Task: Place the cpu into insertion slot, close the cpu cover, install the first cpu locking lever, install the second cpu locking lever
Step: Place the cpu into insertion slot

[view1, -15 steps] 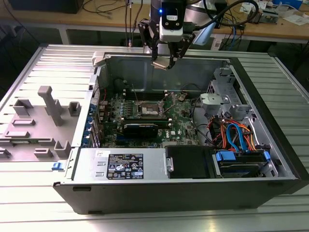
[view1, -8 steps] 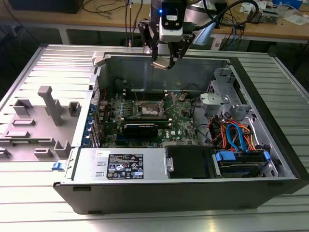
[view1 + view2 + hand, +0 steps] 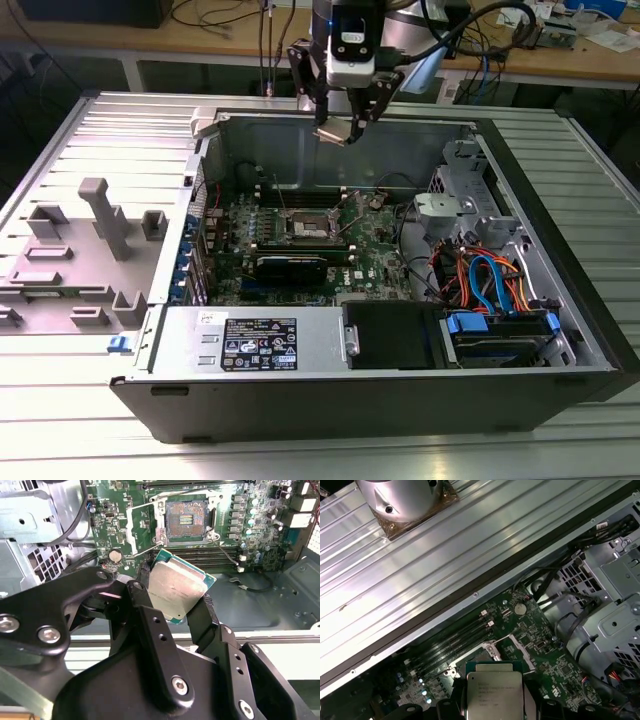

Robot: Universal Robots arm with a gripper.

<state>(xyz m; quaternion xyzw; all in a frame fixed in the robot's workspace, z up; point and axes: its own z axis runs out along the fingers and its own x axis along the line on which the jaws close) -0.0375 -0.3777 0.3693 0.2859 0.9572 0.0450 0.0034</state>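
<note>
A ribbed aluminium worktop (image 3: pixel 110 140) carries an open black-and-grey computer case (image 3: pixel 330 400) lying on its side, with a pale grey plastic fixture (image 3: pixel 100 230) of blocks and posts on the exterior view's left. The arm (image 3: pixel 352 40) reaches straight down from above, its wrist upright over the far wall of the case, so the jaws hang high over the interior and clear of every board part. On the case floor lies the green motherboard (image 3: pixel 380 260), matte and studded with small components, rows of long black memory slots (image 3: pixel 215 555) beside its centre. The insertion slot (image 3: pixel 186 519) is a square socket with a dark, pin-filled centre and a bright metal rim; it is bare and uncovered. Next to it the cpu cover (image 3: pixel 134 527), a thin silver frame with a square window, stands swung open. The jaws are clenched on the cpu (image 3: pixel 177 592), their black, bolt-studded fingers (image 3: pixel 145 615) pressing two opposite edges. The chip is a flat square with a dull silver-grey top and a narrow green border, held face up in the air, well above the socket and turned slightly askew to it in the second wrist view.
</note>
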